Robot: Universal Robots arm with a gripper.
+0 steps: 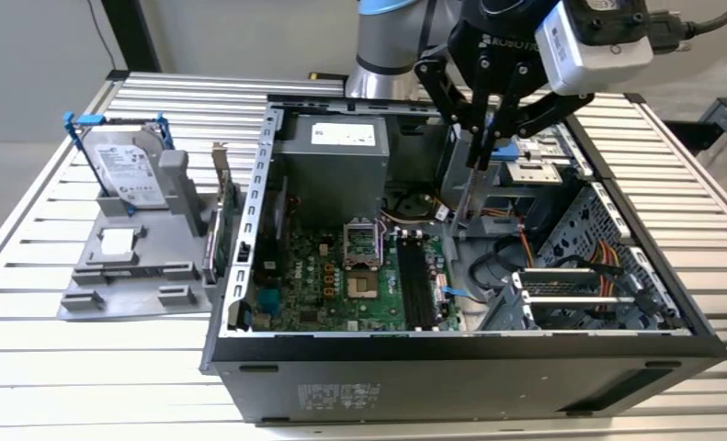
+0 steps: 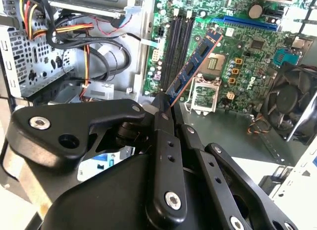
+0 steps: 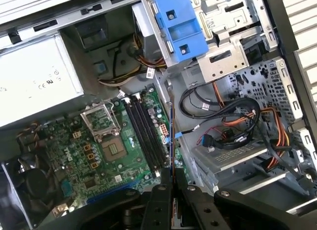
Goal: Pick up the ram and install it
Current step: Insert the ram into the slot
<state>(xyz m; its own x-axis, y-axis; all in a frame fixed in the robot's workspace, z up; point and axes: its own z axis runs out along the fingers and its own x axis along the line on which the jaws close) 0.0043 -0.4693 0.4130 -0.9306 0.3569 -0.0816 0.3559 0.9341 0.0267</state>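
Note:
My gripper (image 1: 477, 158) hangs over the open computer case (image 1: 461, 367), shut on the ram (image 1: 465, 197). The ram is a slim dark stick with black chips that points down from the fingertips toward the motherboard. In the second wrist view the ram (image 2: 195, 59) slants out from the gripper (image 2: 161, 104) above the black memory slots (image 2: 178, 42). In the first wrist view the ram (image 3: 171, 133) shows edge-on, just beside the slots (image 3: 146, 133), with the gripper (image 3: 171, 176) clamped on its end. The ram's lower end is still above the board, apart from the slots (image 1: 414, 276).
A grey holder (image 1: 124, 266) at the exterior view's left carries a silver hard drive (image 1: 130, 175) with blue clips and an upright card (image 1: 222, 220). Inside the case are the power supply (image 1: 333, 161), the processor socket (image 1: 366, 266), a drive cage (image 1: 584, 285) and loose cables (image 1: 528, 253).

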